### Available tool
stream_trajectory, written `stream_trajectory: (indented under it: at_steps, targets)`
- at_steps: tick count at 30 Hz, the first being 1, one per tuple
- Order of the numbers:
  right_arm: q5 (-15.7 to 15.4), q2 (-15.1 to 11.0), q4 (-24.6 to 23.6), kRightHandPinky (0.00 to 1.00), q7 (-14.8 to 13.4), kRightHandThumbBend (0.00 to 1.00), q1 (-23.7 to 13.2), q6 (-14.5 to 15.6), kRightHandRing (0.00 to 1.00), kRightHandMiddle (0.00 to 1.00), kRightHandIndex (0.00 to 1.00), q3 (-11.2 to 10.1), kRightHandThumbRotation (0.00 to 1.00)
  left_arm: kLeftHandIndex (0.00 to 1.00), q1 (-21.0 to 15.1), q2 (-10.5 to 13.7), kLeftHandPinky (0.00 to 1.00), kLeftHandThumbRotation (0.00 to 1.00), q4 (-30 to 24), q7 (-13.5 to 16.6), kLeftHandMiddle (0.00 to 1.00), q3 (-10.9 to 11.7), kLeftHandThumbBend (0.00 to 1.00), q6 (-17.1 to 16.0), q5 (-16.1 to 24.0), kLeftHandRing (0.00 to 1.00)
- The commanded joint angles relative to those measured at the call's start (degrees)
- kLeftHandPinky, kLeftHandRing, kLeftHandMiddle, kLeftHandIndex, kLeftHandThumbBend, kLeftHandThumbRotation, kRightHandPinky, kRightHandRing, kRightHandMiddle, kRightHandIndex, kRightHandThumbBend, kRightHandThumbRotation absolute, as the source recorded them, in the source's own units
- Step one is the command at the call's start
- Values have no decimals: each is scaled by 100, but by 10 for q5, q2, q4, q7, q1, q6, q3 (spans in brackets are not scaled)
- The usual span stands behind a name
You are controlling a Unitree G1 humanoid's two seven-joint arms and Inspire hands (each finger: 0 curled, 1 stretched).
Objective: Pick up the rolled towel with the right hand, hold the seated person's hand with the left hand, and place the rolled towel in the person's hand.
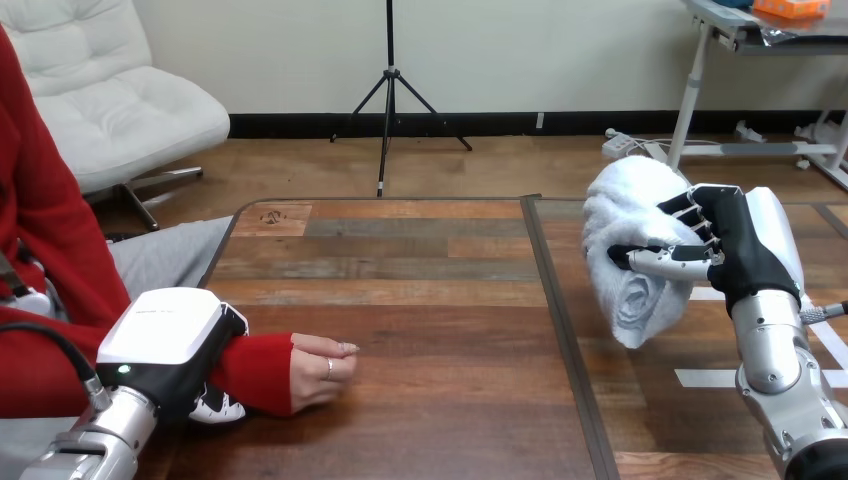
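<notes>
Counts: two robot hands, one towel, one person's hand, one worktop.

Right hand: at view right, closed round the towel. Fingers wrap the roll's upper right side, thumb lies across its front. White back shell faces right, silver forearm runs down to the bottom right corner. The towel is white, rolled, and sits directly left of the palm, touching it. The roll is tilted, with its spiral end facing down and toward the camera and the other end up and away. Its top sticks out above the fingers and its lower end hangs below the thumb. It is over the right part of the worktop; cannot tell if the lower end clears the surface.

Left hand: at lower left, white shell up, sitting over the person's wrist, which is in a red sleeve. Fingertips show under the near side of the sleeve, curled round it, so the wrist is gripped.

Person's hand: sticks out just right of the left hand, resting on the worktop, fingers loosely curled in, holding nothing.

Towel and person's hand are well apart, with bare wood and a dark seam between them. White tape is stuck on the worktop below the right hand.
</notes>
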Motion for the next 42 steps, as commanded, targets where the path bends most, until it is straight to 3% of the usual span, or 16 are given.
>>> stream_trajectory:
  at_steps: [1, 12, 30, 42]
  targets:
    - [10, 6, -48, 36, -2, 73, -22, -10, 42, 45, 46, -11, 0, 36, -21, 7, 23, 0, -53, 29, 35, 20, 67, -7, -6, 29]
    - [4, 8, -52, 38, -3, 74, -19, -21, 42, 45, 46, -6, 0, 36, -17, 7, 21, 0, -63, 45, 34, 25, 69, -17, -12, 28]
    - [2, 26, -105, 37, 3, 73, 1, -15, 42, 45, 46, -2, 0, 36, -19, 1, 22, 0, -98, 27, 35, 35, 66, -10, -25, 29]
    - [6, 41, -133, 35, 14, 73, 10, -28, 39, 43, 45, -1, 0, 36, -33, -4, 24, 0, -102, 38, 35, 33, 67, -23, -32, 30]
